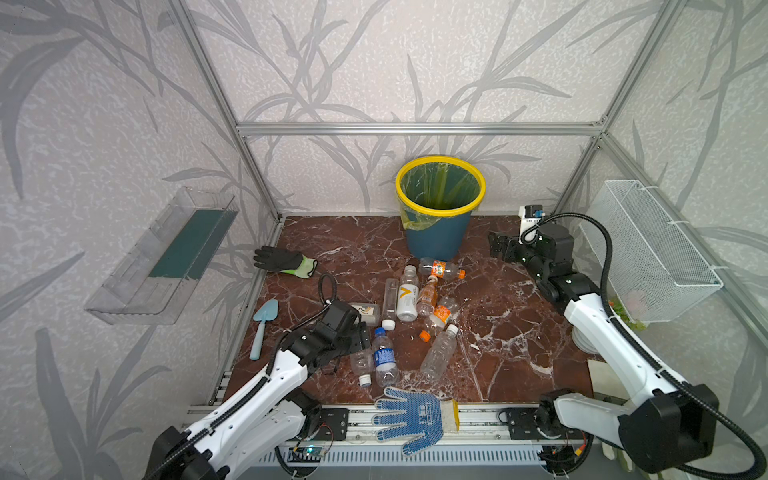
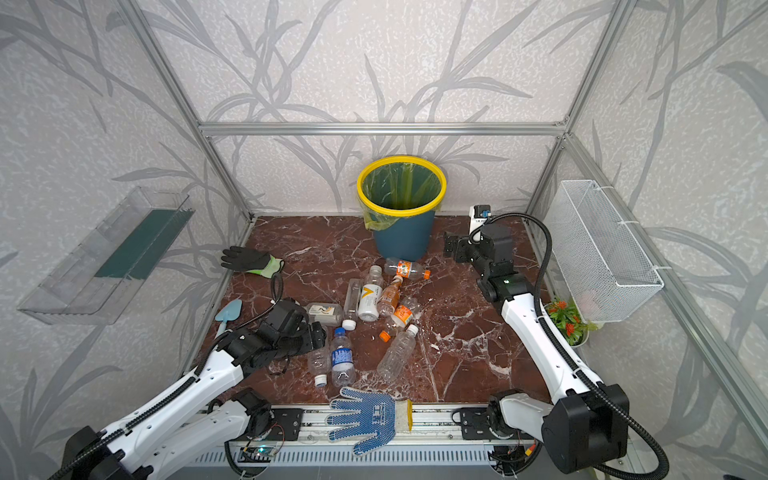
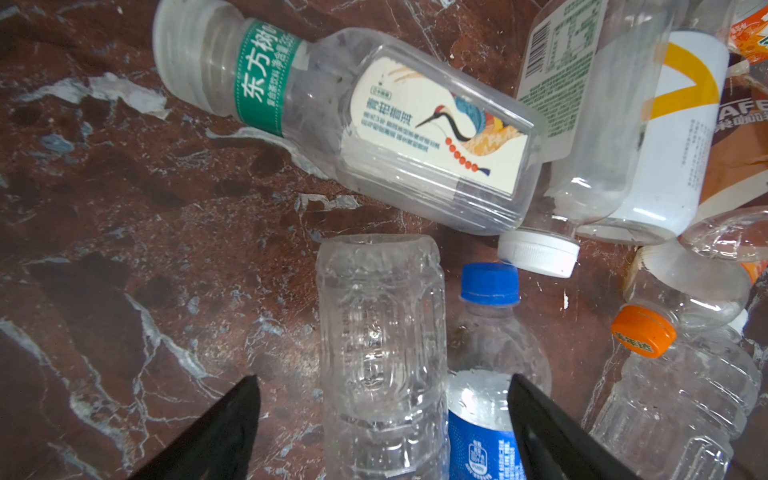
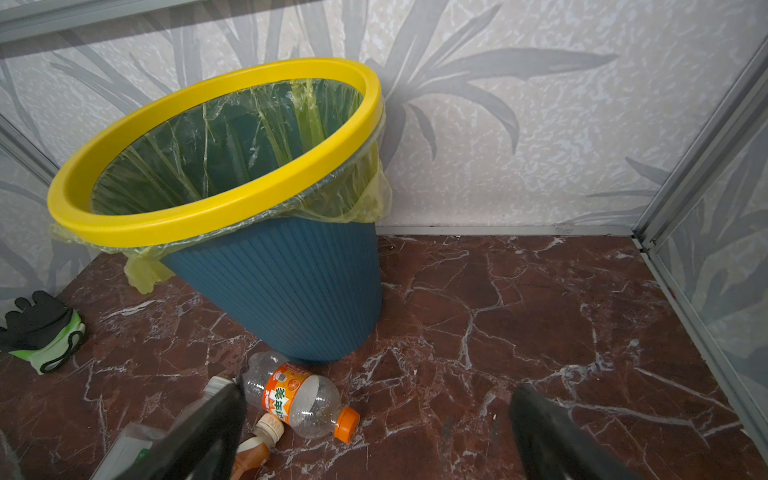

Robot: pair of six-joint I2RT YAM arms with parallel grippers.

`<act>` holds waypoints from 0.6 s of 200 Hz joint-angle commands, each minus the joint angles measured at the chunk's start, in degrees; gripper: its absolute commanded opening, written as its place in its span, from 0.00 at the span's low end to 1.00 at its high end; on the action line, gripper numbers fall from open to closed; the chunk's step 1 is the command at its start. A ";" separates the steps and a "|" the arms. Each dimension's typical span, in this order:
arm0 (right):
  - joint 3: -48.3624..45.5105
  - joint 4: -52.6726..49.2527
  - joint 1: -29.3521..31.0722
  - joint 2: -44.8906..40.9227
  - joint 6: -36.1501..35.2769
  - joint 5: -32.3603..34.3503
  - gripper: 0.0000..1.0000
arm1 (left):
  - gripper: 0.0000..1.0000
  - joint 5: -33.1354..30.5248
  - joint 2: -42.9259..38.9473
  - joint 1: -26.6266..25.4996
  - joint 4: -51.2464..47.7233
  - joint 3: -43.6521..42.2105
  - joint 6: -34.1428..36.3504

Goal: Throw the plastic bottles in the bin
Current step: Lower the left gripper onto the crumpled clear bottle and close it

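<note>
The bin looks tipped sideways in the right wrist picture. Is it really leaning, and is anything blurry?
Right wrist view: the bin only seems to lean, since the camera is tilted; in both top views it stands upright. Left wrist view: the black fingers are soft, the clear bottle sharp with small glints.

Noted left arm (image 1: 266, 382) stretched forward from the near-left base, white forearm low, black wrist pitched downward; left gripper (image 1: 362, 337) held low, jaws spread wide; in the left wrist view saw both dark fingers (image 3: 224, 432) well apart; logged right arm (image 1: 598, 328) reaching far back along the right side, elbow folded near the base, wrist turned inward; right gripper (image 1: 497, 246) pointing toward the left side, jaws wide apart
</note>
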 commanded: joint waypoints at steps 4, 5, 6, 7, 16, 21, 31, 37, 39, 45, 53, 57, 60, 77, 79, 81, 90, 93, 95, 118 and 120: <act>-1.33 0.19 -0.45 -1.82 1.39 0.89 0.99 | 0.92 -0.39 1.63 -0.20 -0.47 -1.11 -1.39; -1.40 0.20 -0.45 -1.83 1.37 0.86 0.99 | 0.92 -0.33 1.74 -0.25 -0.40 -1.14 -1.35; -1.39 0.25 -0.45 -1.84 1.41 0.84 0.99 | 0.92 -0.29 1.83 -0.22 -0.36 -1.25 -1.38; -1.42 0.32 -0.45 -1.84 1.43 0.88 0.99 | 0.92 -0.23 1.92 -0.21 -0.30 -1.30 -1.39; -1.80 0.56 -0.54 -2.00 1.45 1.00 0.99 | 0.92 -0.07 2.71 -0.20 0.15 -1.73 -1.47; -1.97 0.66 -0.54 -2.10 1.47 1.04 0.99 | 0.92 0.16 3.09 -0.20 0.49 -1.99 -1.55; -2.31 0.66 -0.54 -2.24 1.59 1.09 0.99 | 0.90 0.91 3.85 -0.21 1.48 -2.48 -1.62; -2.41 0.68 -0.60 -2.29 1.56 1.09 0.99 | 0.90 1.12 4.28 -0.20 2.02 -2.65 -1.75; -2.51 0.70 -0.62 -2.29 1.54 1.09 0.99 | 0.89 1.21 4.43 -0.20 2.17 -2.71 -1.75; -2.66 0.73 -0.63 -2.37 1.57 1.09 0.99 | 0.89 1.54 4.89 -0.30 2.70 -2.85 -1.75; -2.78 0.70 -0.65 -2.46 1.54 1.15 0.99 | 0.88 1.88 5.51 -0.36 3.31 -2.85 -1.65; -2.95 0.72 -0.71 -2.54 1.56 1.17 0.99 | 0.88 2.01 5.86 -0.42 3.46 -2.85 -1.58; -3.00 0.71 -0.72 -2.55 1.54 1.18 0.99 | 0.88 2.09 6.14 -0.38 3.64 -2.78 -1.58; -3.57 0.92 -0.89 -2.80 1.70 1.18 0.99 | 0.88 2.49 7.77 -0.46 4.75 -2.76 -1.03; -3.70 0.96 -0.96 -2.81 1.64 1.18 0.99 | 0.88 2.47 7.96 -0.46 4.85 -2.76 -0.98; -3.74 1.04 -0.98 -2.81 1.67 1.20 0.99 | 0.87 2.42 8.22 -0.51 5.01 -2.76 -0.86; -3.97 1.01 -1.07 -2.81 1.84 1.26 0.99 | 0.86 2.33 9.29 -0.51 5.46 -2.91 -0.53; -4.00 1.02 -1.07 -2.81 1.82 1.26 0.99 | 0.86 2.34 9.67 -0.51 5.64 -2.93 -0.48; -4.05 1.01 -1.07 -2.81 1.80 1.26 0.99 | 0.85 2.30 9.86 -0.50 5.69 -2.94 -0.44; -4.61 0.83 -1.23 -2.90 1.89 1.26 0.99 | 0.83 2.64 12.16 -0.47 7.59 -3.30 -0.25; -4.67 0.83 -1.31 -2.88 1.93 1.26 0.99 | 0.83 2.60 12.24 -0.46 7.72 -3.29 -0.25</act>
